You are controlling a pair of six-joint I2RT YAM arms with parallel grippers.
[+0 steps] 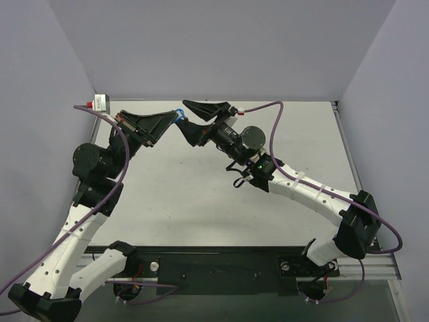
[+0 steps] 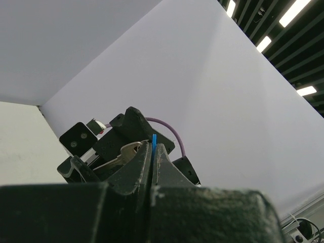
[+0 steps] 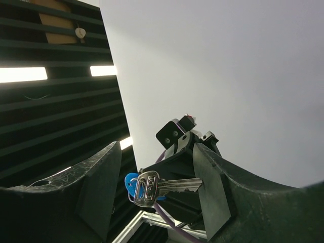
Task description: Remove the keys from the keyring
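My left gripper (image 1: 173, 118) is held up above the back of the table, shut on the blue oblong tag (image 1: 179, 113) of the keyring. In the left wrist view the tag's edge (image 2: 154, 139) pokes out between the closed fingertips of the left gripper (image 2: 153, 148), and the silver key (image 2: 123, 153) hangs to its left. My right gripper (image 1: 192, 121) is open and faces it, one finger on each side of the key. In the right wrist view the key (image 3: 169, 185) lies level between the open fingers (image 3: 211, 187), its tip at the right finger. The tag (image 3: 130, 181) and thin ring (image 3: 133, 194) sit at the key's head.
The light table (image 1: 201, 201) lies below both arms, with lavender walls on three sides. A small white box (image 1: 100, 102) with a red tip is part of the left arm's wrist. Purple cables (image 1: 268, 107) loop off both wrists.
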